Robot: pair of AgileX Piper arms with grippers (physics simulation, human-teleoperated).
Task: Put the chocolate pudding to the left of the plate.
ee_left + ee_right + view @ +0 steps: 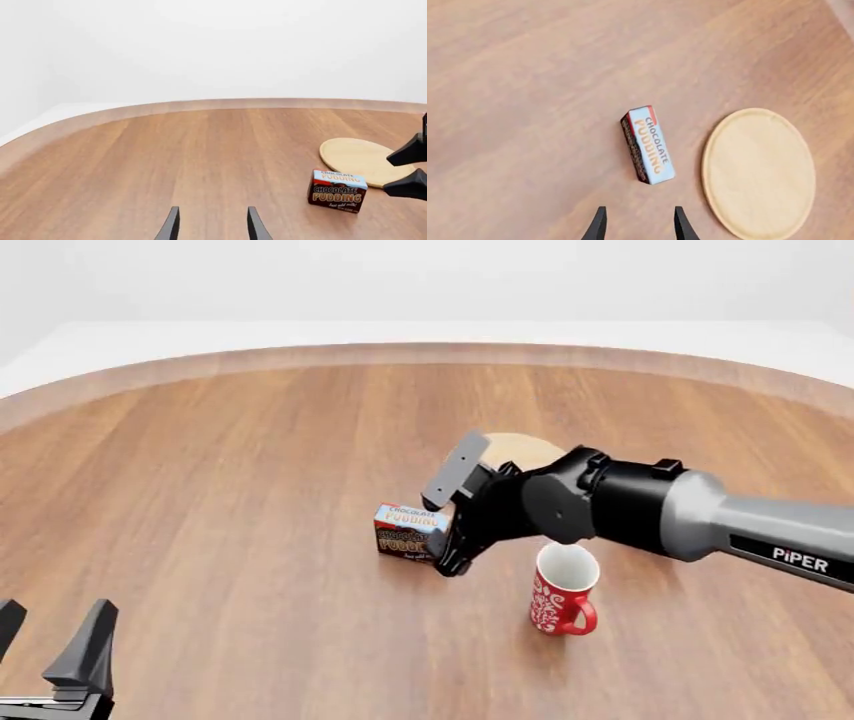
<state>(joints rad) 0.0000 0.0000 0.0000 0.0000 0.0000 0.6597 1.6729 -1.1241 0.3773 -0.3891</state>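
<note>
The chocolate pudding point(404, 532), a small brown carton with a light-blue top, stands on the table just left of the plate point(521, 450), a flat light-wood disc. Both show in the right wrist view, pudding point(650, 145) beside plate point(759, 172), and in the left wrist view, pudding point(337, 191) in front of plate point(363, 161). My right gripper point(639, 225) is just right of the carton, open and empty, its tips clear of it; it also shows in the front view point(447, 540). My left gripper point(212, 227) is open and empty, far off at the near left point(47, 635).
A red patterned mug point(563, 595) stands upright right of the pudding, under my right forearm. The plate is partly hidden by the right arm in the front view. The round wooden table's far edge point(427, 352) curves along the back.
</note>
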